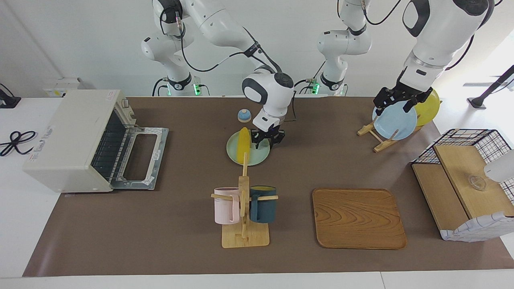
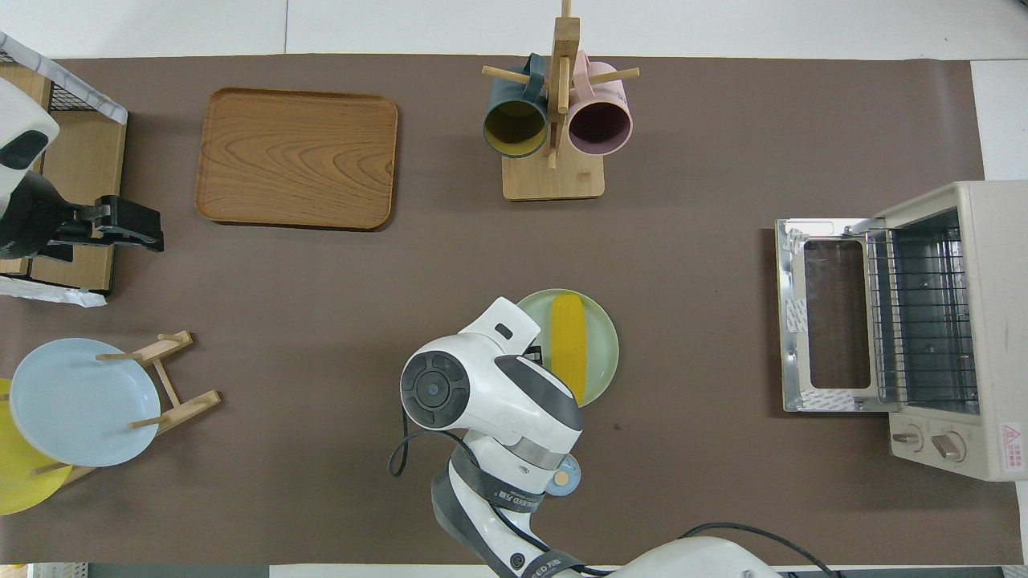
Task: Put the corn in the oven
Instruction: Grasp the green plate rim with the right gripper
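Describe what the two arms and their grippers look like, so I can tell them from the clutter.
Both arms are glossy white with rounded, bulky segments and dark grey or black joint caps. Black cables run loosely along them. The left gripper and right gripper are small, black and two-fingered. Green lights glow at both bases.

A red triangular warning label (image 2: 1011,443) sat on the oven (image 2: 976,337) top beside its 2 knobs; its print was unreadable. Lettering on the right arm's band (image 2: 514,502) was illegible.

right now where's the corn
The corn lies on the pale green plate mid-table, farther from the robots than the small bell, with the right gripper beside it.
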Controlling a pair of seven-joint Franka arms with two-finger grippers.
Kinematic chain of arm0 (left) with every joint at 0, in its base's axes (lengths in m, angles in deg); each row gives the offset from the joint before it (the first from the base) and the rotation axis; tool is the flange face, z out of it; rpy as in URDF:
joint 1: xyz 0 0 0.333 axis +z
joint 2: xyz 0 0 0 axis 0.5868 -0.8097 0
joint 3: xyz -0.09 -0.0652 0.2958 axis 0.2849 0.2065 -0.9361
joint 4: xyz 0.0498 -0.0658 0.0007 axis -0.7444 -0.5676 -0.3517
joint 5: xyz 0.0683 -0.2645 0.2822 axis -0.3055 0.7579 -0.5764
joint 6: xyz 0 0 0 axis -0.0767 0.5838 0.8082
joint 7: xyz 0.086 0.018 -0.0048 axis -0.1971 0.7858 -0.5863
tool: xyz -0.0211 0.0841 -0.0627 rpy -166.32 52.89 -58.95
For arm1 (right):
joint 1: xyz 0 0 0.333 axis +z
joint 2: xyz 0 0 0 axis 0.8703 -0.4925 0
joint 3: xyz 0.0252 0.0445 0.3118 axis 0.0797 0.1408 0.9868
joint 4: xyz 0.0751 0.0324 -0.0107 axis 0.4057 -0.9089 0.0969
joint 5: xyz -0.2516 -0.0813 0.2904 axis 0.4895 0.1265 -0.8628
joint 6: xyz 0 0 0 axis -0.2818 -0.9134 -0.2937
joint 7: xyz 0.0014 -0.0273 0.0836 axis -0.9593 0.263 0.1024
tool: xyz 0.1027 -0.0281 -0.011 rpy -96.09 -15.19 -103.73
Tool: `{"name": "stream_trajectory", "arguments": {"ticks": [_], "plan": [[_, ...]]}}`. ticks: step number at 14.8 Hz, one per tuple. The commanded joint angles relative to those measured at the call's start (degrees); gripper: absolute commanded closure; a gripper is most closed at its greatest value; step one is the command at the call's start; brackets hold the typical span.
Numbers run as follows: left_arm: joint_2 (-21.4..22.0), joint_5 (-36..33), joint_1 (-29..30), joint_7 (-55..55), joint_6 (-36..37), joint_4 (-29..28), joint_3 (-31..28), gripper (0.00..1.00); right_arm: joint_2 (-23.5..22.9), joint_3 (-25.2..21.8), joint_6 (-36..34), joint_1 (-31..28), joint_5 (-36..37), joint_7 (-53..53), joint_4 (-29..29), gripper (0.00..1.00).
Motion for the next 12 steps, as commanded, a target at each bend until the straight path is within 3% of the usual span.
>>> {"name": "stream_trajectory", "arguments": {"ticks": [1, 3, 7, 12], "plan": [[-0.02, -0.46, -0.21, 0.93, -3.60, -1.64, -0.59, 0.00, 1.63, -0.07, 0.54, 0.08, 0.86, -1.76, -1.66, 1.00], [0.16, -0.37, -0.21, 1.11, -3.89, -2.01, -0.59, 0.00, 1.46, -0.15, -1.03, -0.18, 1.12, -0.45, -0.35, 1.00], [1.38, 0.68, -0.21, 1.11, 1.47, -0.78, -0.24, 0.00, 1.10, -0.68, -16.92, -1.76, 3.58, 9.47, 10.10, 1.00], [1.57, 2.45, -0.21, 1.02, 4.65, 1.51, -0.42, 0.00, 9.96, -0.77, -20.64, -11.07, 4.20, 14.76, 4.60, 1.00]]}}
